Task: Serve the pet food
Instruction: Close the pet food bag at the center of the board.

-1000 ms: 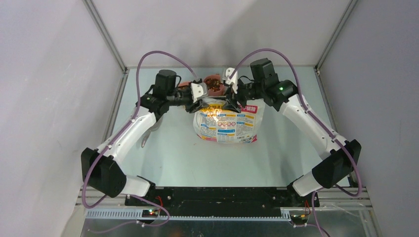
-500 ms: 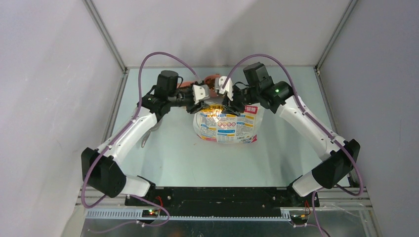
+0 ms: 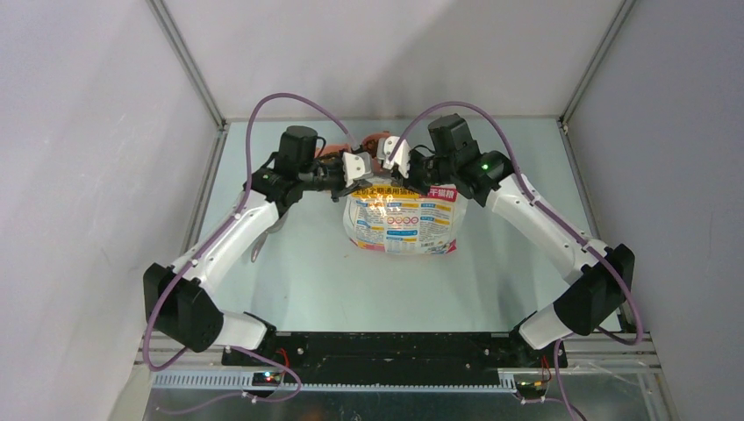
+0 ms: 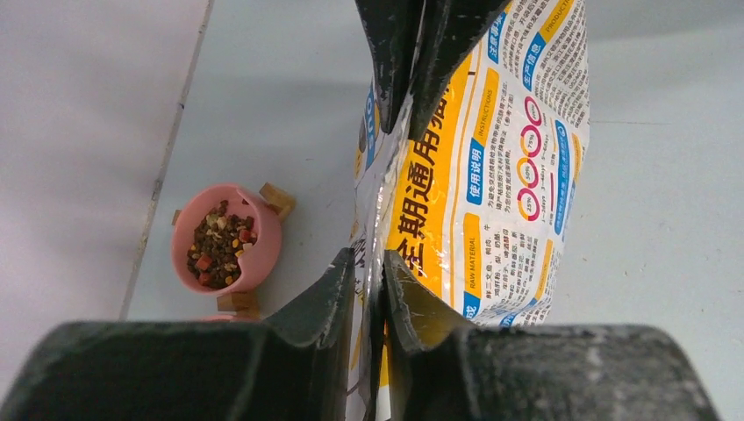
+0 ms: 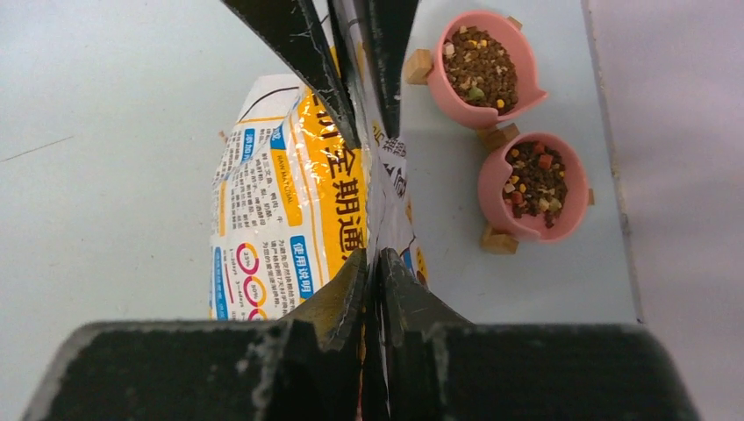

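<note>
The left claw (image 4: 370, 267) is squeezed narrow on the top edge of the pet food bag (image 4: 500, 175). The bag rests on the pale table (image 3: 298, 263) with its printed side facing the front. Just behind it, near the back wall, two pink bowls (image 5: 526, 231) sit side by side. The pet food (image 5: 481, 66) fills both bowls. The right claw (image 5: 373, 263) pinches the same bag edge, close to the left claw.
</note>
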### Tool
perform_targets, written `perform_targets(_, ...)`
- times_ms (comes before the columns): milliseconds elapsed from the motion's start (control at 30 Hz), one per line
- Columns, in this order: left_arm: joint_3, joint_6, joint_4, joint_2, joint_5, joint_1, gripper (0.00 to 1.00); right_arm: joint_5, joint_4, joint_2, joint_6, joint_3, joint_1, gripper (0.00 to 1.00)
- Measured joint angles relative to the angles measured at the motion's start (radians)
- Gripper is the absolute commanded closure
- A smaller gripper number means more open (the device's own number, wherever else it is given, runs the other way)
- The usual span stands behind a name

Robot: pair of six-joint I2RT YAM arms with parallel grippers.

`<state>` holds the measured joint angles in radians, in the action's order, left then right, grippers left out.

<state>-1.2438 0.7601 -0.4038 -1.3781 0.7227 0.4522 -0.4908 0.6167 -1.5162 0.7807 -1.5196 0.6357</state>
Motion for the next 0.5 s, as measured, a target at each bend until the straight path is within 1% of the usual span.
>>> perform_targets(100, 0.0, 0.0, -0.003, 0.0, 0.002, 0.0, 0.84, 0.008, -0.014, 0.0, 0.001, 0.001, 0.0, 0.89)
perform_targets(233, 0.0, 0.001, -0.01, 0.003, 0.002, 0.0, 0.91, 0.01, -0.016, 0.0, 0.003, 0.001, 0.0, 1.0)
perform_targets(300, 0.0, 0.002, -0.014, 0.004, 0.003, 0.0, 0.97, 0.01, -0.016, 0.0, 0.006, 0.001, 0.0, 1.0)
perform_targets(333, -0.002, 0.003, -0.018, 0.004, 0.003, 0.0, 0.99, 0.01, -0.016, 0.0, 0.006, 0.001, 0.0, 1.0)
perform_targets(500, -0.009, 0.01, -0.036, 0.004, 0.007, 0.0, 1.0, 0.0, 0.009, -0.002, 0.015, -0.01, 0.0, 1.0)
